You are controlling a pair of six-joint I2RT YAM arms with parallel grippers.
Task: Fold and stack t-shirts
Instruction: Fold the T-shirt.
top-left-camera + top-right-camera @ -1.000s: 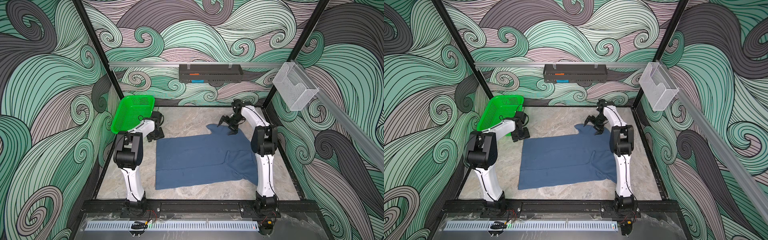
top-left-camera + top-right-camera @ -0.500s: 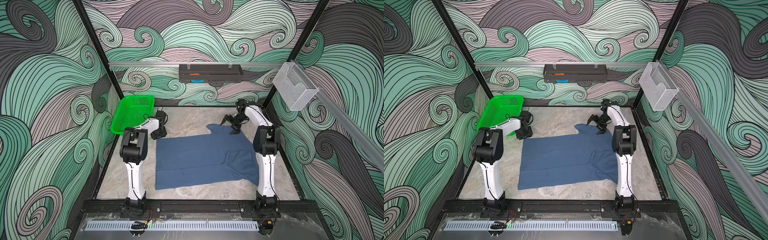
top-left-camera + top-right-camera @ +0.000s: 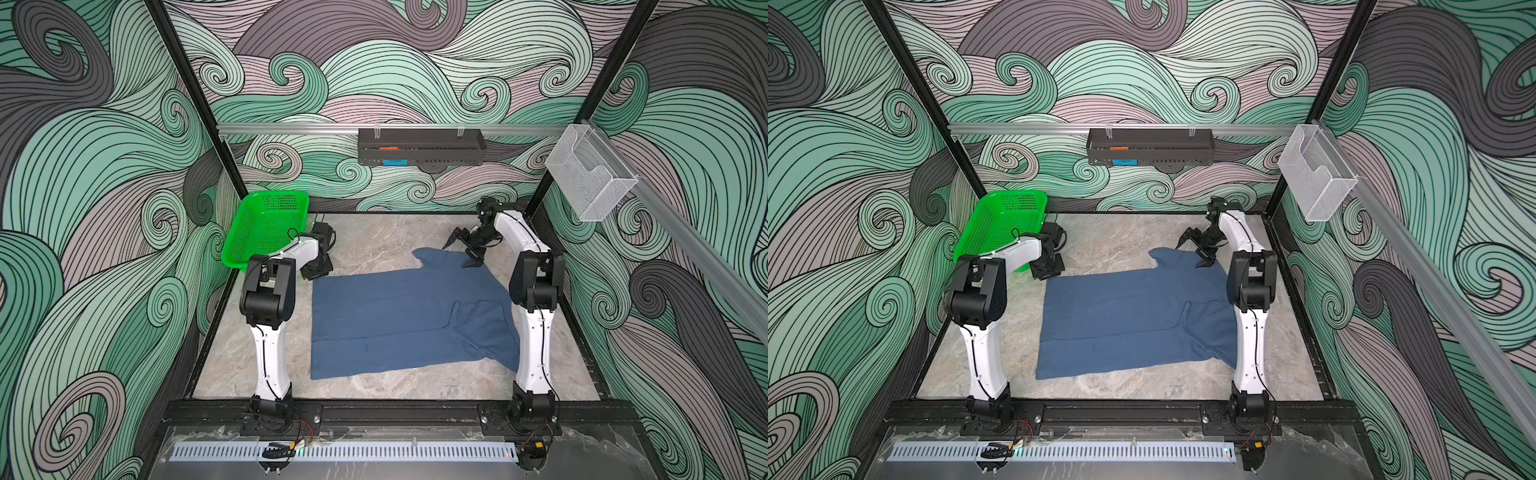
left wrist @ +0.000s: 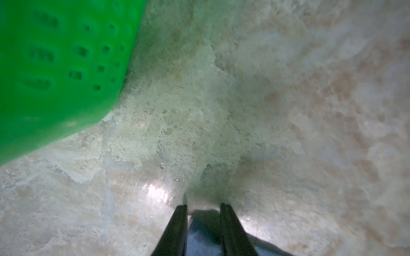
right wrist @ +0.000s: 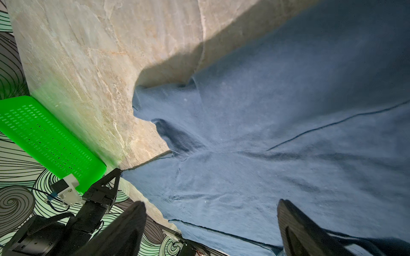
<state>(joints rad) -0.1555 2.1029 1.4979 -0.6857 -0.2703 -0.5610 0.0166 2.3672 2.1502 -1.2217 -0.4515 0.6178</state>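
The left jaws, thin black blades, pinch the upper-left corner of the t-shirt as seen in a top view. The right jaws stand spread wide over its upper-right sleeve. The soft slate-blue cloth lies spread mid-frame on the marbled, stone-look desk. A perforated green plastic basket sits at upper left.

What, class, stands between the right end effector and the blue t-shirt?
Nothing visible does. The right end effector hangs open just above the far end of the t-shirt, with nothing between them. The green basket sits well aside.
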